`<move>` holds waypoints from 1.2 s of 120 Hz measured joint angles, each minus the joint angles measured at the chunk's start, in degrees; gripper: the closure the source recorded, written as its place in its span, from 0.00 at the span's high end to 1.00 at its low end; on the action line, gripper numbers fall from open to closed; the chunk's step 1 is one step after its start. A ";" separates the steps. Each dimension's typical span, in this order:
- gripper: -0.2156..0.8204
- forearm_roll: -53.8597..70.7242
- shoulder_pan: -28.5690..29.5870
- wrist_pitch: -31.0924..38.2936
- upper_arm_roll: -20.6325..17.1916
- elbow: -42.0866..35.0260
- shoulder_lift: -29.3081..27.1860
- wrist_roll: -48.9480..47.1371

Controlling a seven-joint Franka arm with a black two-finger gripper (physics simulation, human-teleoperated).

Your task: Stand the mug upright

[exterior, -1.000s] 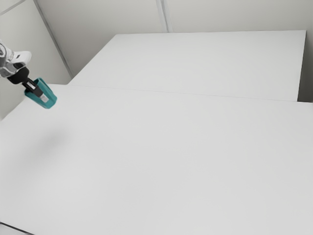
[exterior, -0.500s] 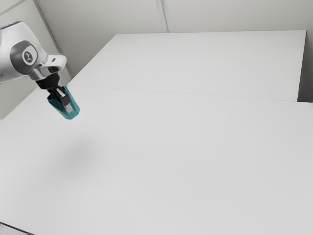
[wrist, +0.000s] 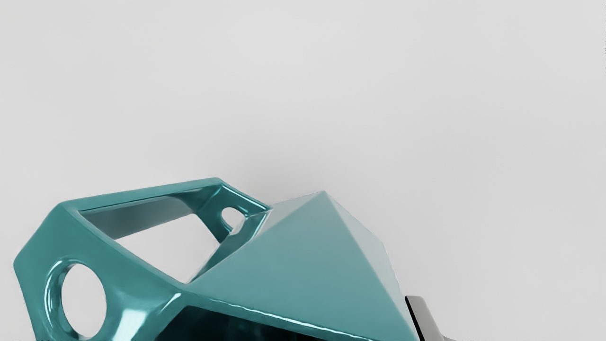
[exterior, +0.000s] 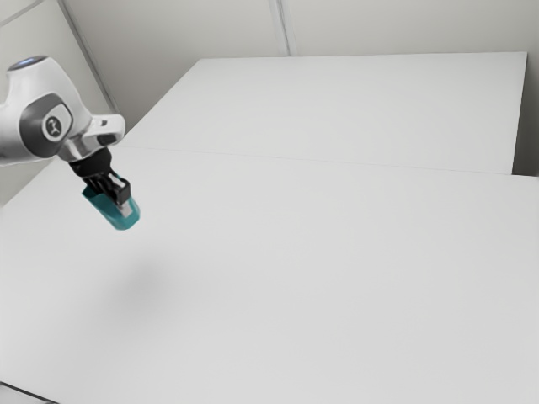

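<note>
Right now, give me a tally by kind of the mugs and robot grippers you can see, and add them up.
Faceted teal mug: 1
Black two-finger gripper: 1
Total: 2

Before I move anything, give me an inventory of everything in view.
Mug: one, teal, held above the table, tilted, at the exterior view's left.
Table: one, white, below the mug.
Flat surface beyond the thin seam: one, white; I can't tell if it is a panel or more tabletop.
Walls: count unclear, pale grey, behind.
Vertical strip: one, pale, on the back wall.
Line or edge: one, dark, exterior view's lower left corner.
Shadow: one, soft grey, on the table below the mug.
Arm: one, white and grey, entering from the exterior view's left.
Hand: one, black with grey fingertips, closed on the mug.
</note>
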 joint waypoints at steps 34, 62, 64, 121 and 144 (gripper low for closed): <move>0.04 0.21 -0.03 2.85 -4.82 -6.64 -1.67 -8.14; 0.04 0.35 -0.38 6.64 -7.36 -10.96 -1.62 -14.52; 0.04 0.36 -0.46 6.96 -7.43 -11.30 -1.58 -14.97; 0.04 0.51 -1.76 14.73 -8.79 -13.98 4.74 -24.76; 0.04 0.55 -2.61 17.41 -8.81 -13.95 7.83 -27.18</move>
